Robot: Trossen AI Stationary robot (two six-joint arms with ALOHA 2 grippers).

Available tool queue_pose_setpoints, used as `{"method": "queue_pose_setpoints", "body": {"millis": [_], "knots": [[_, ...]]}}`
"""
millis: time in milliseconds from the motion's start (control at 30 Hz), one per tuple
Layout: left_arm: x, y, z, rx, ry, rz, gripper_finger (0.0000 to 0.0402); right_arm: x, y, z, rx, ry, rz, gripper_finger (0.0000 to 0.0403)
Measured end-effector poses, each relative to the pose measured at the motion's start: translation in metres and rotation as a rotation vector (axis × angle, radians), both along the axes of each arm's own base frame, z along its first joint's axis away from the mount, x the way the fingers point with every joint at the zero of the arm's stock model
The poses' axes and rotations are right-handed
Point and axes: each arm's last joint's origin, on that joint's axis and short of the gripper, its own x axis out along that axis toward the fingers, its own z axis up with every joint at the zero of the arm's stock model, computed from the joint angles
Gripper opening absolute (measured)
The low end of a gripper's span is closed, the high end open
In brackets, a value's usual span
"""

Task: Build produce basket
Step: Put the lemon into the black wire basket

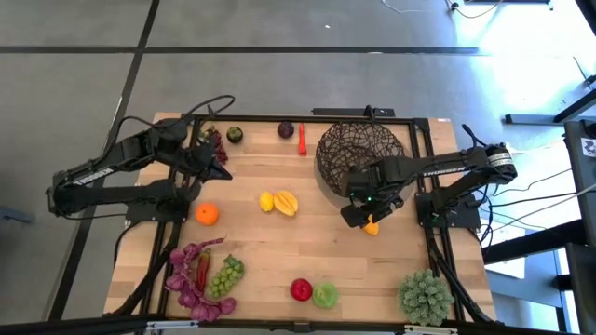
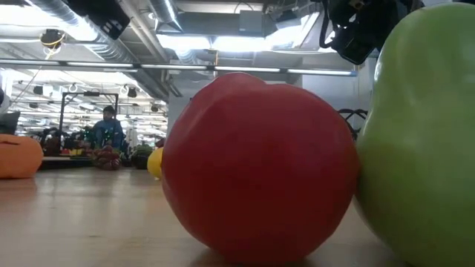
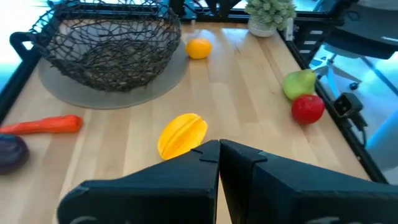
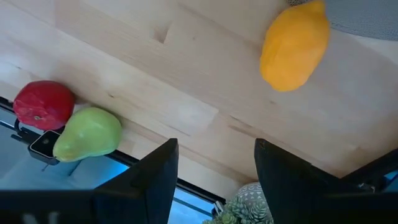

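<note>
The dark wire basket [image 1: 359,152] stands on a grey mat at the table's far right and also shows in the left wrist view [image 3: 102,43]. A yellow-orange fruit [image 1: 372,226] lies on the table just near of the basket. My right gripper [image 4: 216,169] hovers open above the wood beside this fruit [image 4: 295,46], touching nothing. My left gripper [image 3: 219,152] is shut and empty, raised at the table's left [image 1: 219,172]. A yellow ribbed fruit [image 3: 182,134] lies on the table beyond it.
Produce lies scattered: orange [image 1: 207,214], lemon [image 1: 267,201], red chilli [image 1: 302,138], green grapes [image 1: 226,276], purple onions [image 1: 191,284], red apple [image 1: 301,289] and green pear [image 1: 325,295] at the near edge. A spiky plant ball [image 1: 426,296] stands near right. A person [image 2: 109,130] is far behind.
</note>
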Motion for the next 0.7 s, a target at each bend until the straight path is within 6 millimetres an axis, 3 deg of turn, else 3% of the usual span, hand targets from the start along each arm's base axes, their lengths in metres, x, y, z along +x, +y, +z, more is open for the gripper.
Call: {"method": "queue_pose_setpoints", "body": {"millis": [700], "knots": [[-0.0001,0.002,-0.0004,0.02,0.013,0.065,0.0,0.0003,0.0034,-0.0007,-0.08,-0.001,-0.029,0.0204]]}}
